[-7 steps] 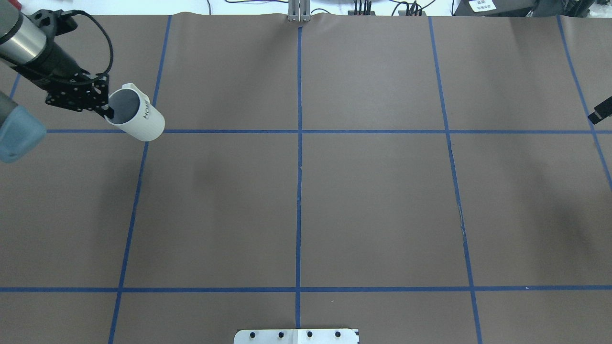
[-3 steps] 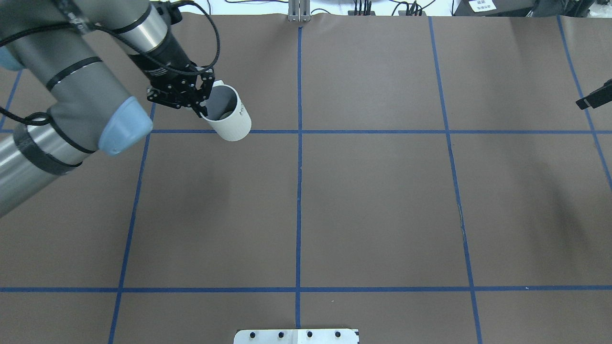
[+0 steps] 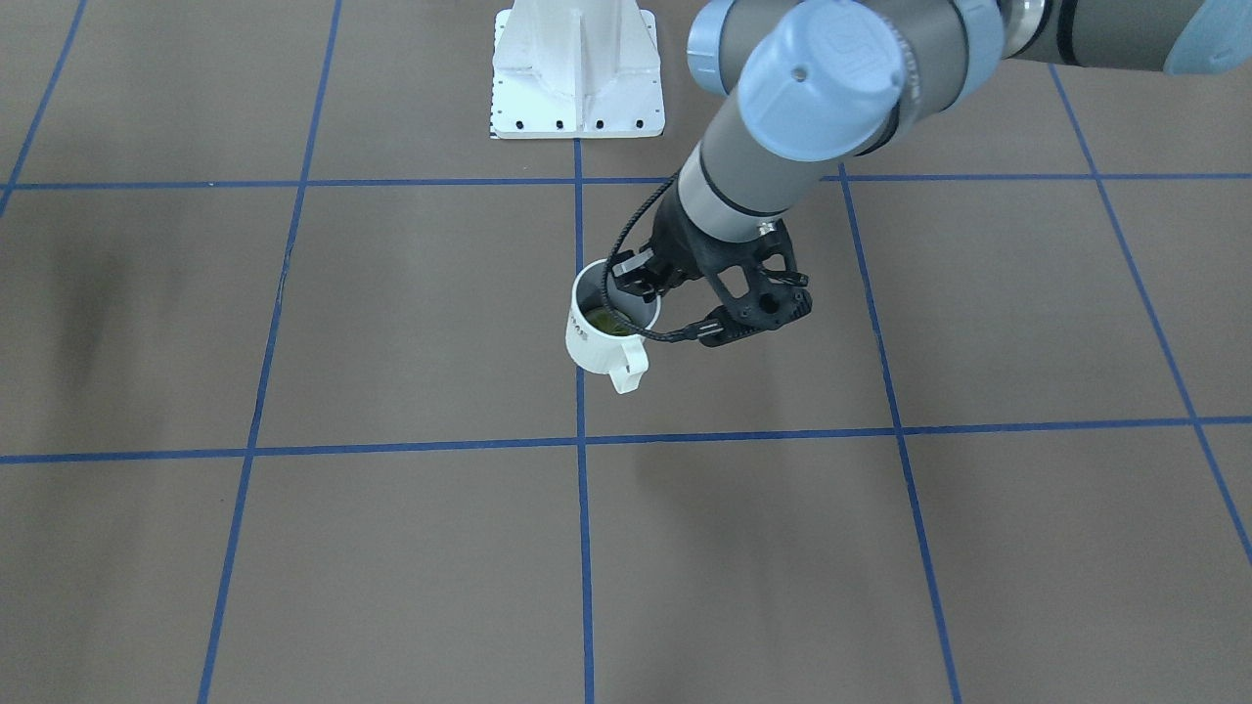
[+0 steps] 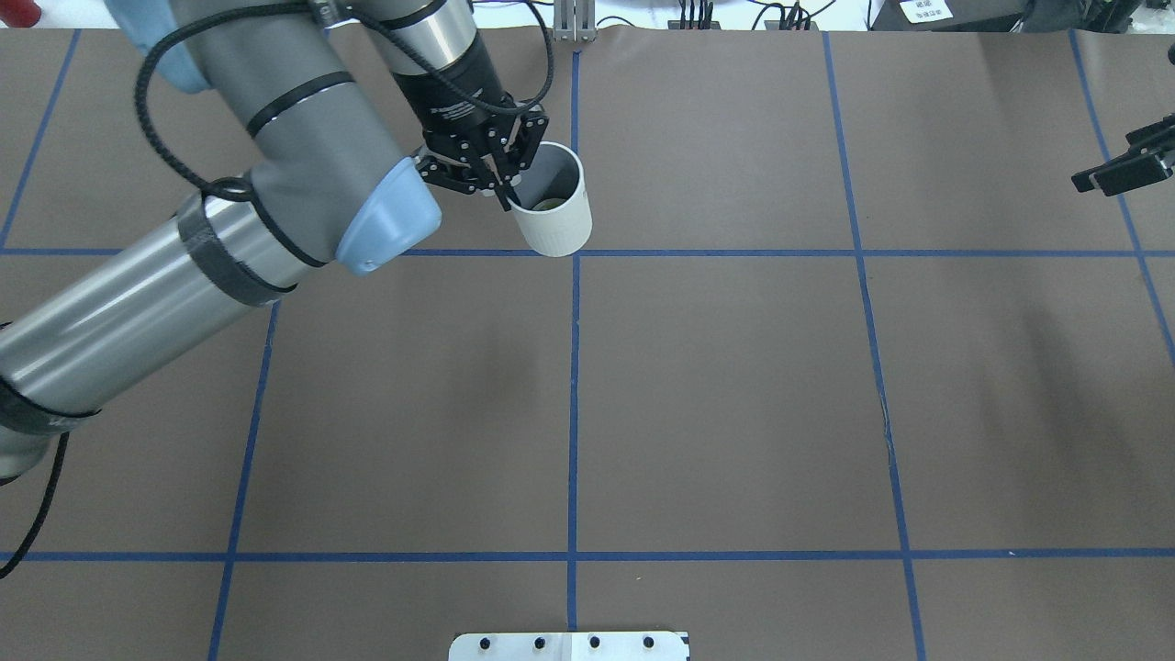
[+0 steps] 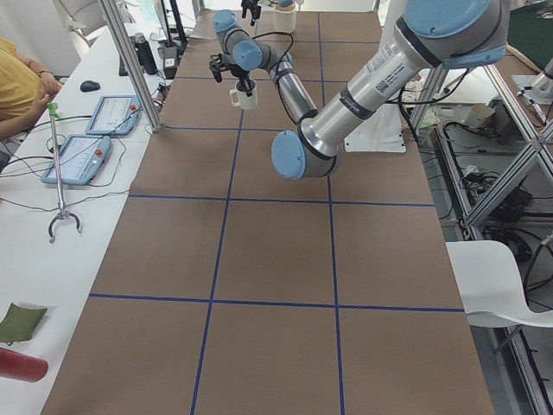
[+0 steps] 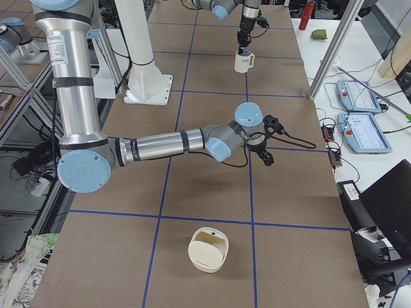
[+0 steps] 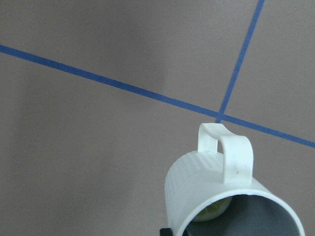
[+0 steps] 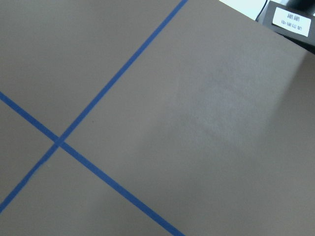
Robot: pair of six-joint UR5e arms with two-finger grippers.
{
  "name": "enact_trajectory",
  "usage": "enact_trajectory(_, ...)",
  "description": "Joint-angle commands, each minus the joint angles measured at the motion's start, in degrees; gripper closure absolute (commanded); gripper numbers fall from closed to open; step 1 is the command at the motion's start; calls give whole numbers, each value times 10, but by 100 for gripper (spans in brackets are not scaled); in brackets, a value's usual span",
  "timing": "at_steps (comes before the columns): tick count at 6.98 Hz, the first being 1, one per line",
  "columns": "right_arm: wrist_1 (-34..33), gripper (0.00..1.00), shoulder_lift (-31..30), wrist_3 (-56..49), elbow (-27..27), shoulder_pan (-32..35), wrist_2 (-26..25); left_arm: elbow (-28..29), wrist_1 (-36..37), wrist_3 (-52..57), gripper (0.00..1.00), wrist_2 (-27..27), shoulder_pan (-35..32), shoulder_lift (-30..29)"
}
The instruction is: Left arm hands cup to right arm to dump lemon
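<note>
My left gripper [image 4: 503, 188] is shut on the rim of the off-white cup [image 4: 553, 220] and holds it upright above the table, at the centre tape line. The lemon [image 4: 551, 204] lies inside the cup. In the front-facing view the cup [image 3: 587, 344] hangs from the left gripper [image 3: 636, 284] with its handle towards the camera and the lemon [image 3: 606, 321] in it. The left wrist view shows the cup [image 7: 197, 191] and the lemon [image 7: 214, 210]. My right gripper [image 4: 1122, 163] is open and empty at the far right edge, well apart from the cup.
A white lidded container [image 6: 207, 249] sits on the table at the right arm's end. The white base plate [image 4: 569, 645] lies at the near edge and a metal post [image 4: 574, 23] at the far edge. Blue tape lines [image 8: 59, 141] cross the brown table.
My left arm has swung the cup from the table's left side rightwards to the centre line, keeping it upright. My right gripper has come a little further in from the right edge.
</note>
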Motion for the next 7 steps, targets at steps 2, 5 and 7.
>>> enact_trajectory(2,195,0,4,230,-24,-60,-49,34,1,-83,100,4,14,-59)
enact_trajectory(5,220,0,29,250,-19,-129,-131,41,1,-143,100,2,19,-92)
enact_trajectory(7,250,0,49,264,-17,-163,-167,49,1,-191,100,1,19,-109)
